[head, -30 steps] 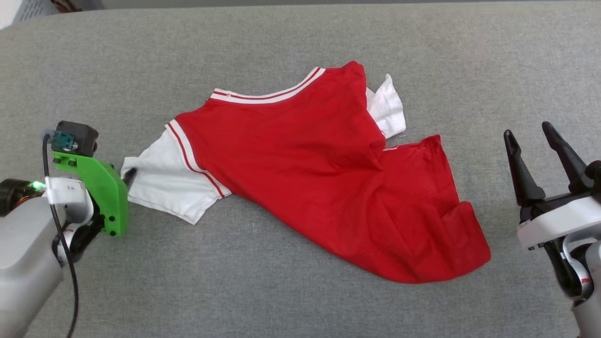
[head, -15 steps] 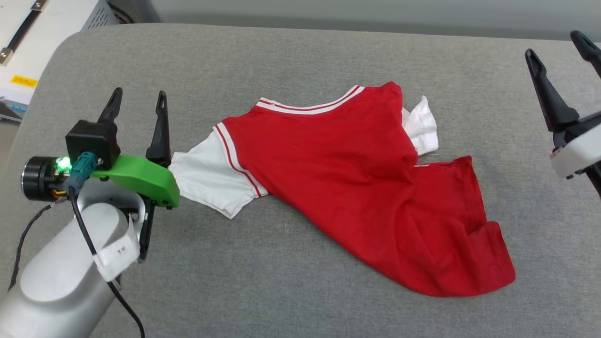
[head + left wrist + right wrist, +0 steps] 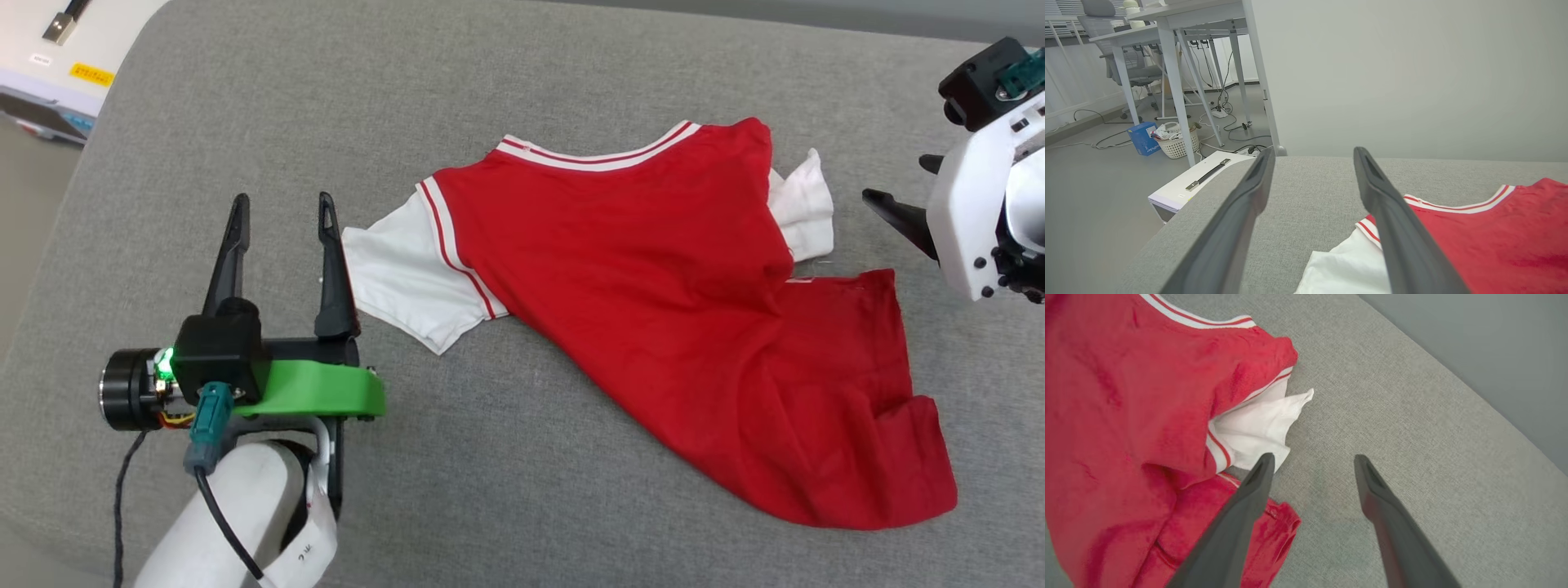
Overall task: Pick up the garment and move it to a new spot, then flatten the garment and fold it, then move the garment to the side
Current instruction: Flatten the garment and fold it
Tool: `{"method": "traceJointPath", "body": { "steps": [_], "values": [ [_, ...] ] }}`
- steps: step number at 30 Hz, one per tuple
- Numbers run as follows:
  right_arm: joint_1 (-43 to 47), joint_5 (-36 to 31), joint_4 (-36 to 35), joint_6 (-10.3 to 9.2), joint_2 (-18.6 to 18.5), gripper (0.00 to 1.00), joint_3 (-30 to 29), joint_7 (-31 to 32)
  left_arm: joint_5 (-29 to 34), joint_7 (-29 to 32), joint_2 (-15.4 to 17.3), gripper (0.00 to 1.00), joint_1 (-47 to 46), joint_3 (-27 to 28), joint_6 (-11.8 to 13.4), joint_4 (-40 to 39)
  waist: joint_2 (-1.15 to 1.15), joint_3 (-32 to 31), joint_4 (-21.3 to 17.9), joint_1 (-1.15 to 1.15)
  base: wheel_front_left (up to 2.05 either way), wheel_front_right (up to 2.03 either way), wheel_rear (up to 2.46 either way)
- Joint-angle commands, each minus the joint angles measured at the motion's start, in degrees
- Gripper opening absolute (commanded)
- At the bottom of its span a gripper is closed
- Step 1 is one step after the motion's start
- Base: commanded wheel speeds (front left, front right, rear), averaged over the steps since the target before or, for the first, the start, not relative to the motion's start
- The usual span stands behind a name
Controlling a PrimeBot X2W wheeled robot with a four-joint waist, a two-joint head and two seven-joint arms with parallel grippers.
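You'll read nothing clearly: yellow label (image 3: 91, 74) on the white case (image 3: 114, 33), left of the garment (image 3: 678, 310), too small; marks on the white tag (image 3: 314, 543) blurred.

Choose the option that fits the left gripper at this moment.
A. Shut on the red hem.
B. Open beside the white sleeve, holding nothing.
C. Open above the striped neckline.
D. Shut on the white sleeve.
B: the left gripper has its fingers apart beside the white sleeve of the garment, with bare grey surface between them.
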Motion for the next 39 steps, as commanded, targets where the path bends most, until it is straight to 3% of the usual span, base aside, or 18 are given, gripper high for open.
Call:
{"method": "traceJointPath", "body": {
  "steps": [1, 3, 13, 14, 21, 26, 34, 39],
  "values": [
    [-1.8, 0.6, 1.1, -0.05, 0.0, 1.0, 0.9, 1.1, 1.2, -0.3, -1.5, 1.0, 1.2, 0.8, -0.8, -0.2, 0.0, 2.8, 2.3, 0.0, 0.0, 0.0, 0.0],
    [-3.9, 0.9, 4.2, -0.05, 0.3, 1.0, 3.4, 2.5, 3.5, -0.3, -4.8, 1.0, 2.0, 2.3, -2.5, -0.1, 0.0, 4.8, 3.9, 0.0, 0.0, 0.0, 0.0],
    [-3.0, 3.2, 14.6, -0.05, 4.2, 1.0, 12.6, -1.7, 10.1, -0.3, -13.2, 1.0, 1.6, 8.5, -10.3, 2.2, 0.0, 7.9, 6.5, 0.0, 0.0, 0.0, 0.0],
    [-2.9, 3.5, 14.8, -0.05, 4.1, 0.0, 13.2, -3.2, 10.7, -0.3, -13.7, 1.0, 1.7, 9.2, -11.0, 2.4, 0.0, 7.7, 6.3, 0.0, 0.0, 0.0, 0.0],
    [-5.6, 4.0, 13.1, -0.05, 1.4, 0.0, 14.1, -15.1, 13.7, -0.3, -15.0, 1.0, 3.7, 13.2, -14.1, 3.6, 0.0, 4.1, 3.2, 0.0, 0.0, 0.0, 0.0],
    [-4.8, 6.1, 8.9, -0.05, -3.7, 0.0, 11.8, -21.8, 15.2, -0.3, -15.6, 1.0, 6.2, 15.5, -15.4, 4.0, 0.0, 0.9, 0.6, 0.0, 0.0, 0.0, 0.0],
    [4.4, 9.7, 3.1, -0.05, -12.2, 0.0, 4.3, -25.3, 16.9, -0.3, -15.8, 1.0, 9.3, 18.5, -16.7, 3.4, 0.0, -1.7, -3.4, 0.0, 0.0, 0.0, 0.0],
    [13.3, 12.8, 2.6, -0.05, -15.0, 0.0, -2.8, -26.6, 17.7, -0.3, -16.4, 1.0, 9.9, 19.3, -17.4, 3.3, 0.0, -1.4, -4.8, 0.0, 0.0, 0.0, 0.0]
  ]
}}
